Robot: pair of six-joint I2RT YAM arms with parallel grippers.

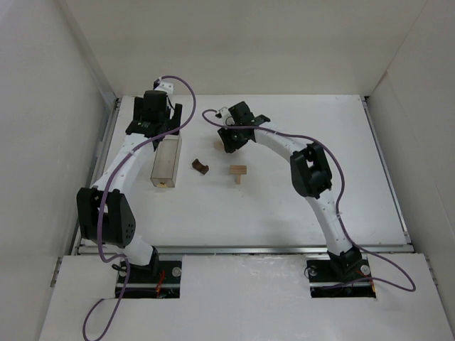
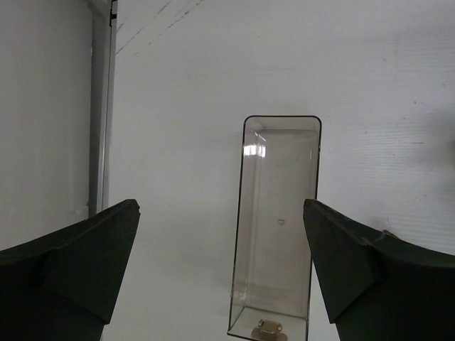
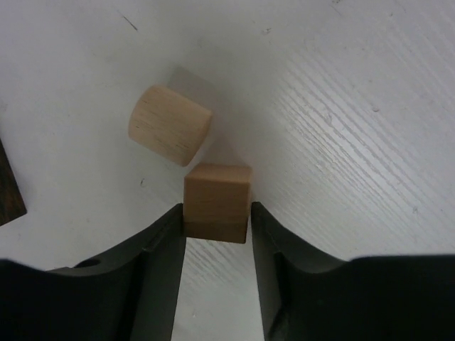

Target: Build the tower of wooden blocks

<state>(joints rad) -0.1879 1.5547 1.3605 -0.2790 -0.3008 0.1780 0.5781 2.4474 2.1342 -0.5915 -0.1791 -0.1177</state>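
A pale tan post with a crosspiece (image 1: 238,172), the wood block tower, stands mid-table. A dark brown arch block (image 1: 200,166) lies apart to its left. My right gripper (image 1: 226,140) is low over the table behind them. In the right wrist view the right gripper (image 3: 217,213) is shut on a tan cube (image 3: 217,195), a finger against each side. A rounded tan block (image 3: 169,125) lies just beyond the cube, apart from it. My left gripper (image 2: 220,206) hangs open over the far end of the clear box, holding nothing.
The clear plastic box (image 1: 166,160) lies left of the blocks, with a small tan piece (image 2: 266,330) outside at its near end. A dark brown edge (image 3: 8,192) shows at the left of the right wrist view. White walls enclose the table (image 1: 298,206).
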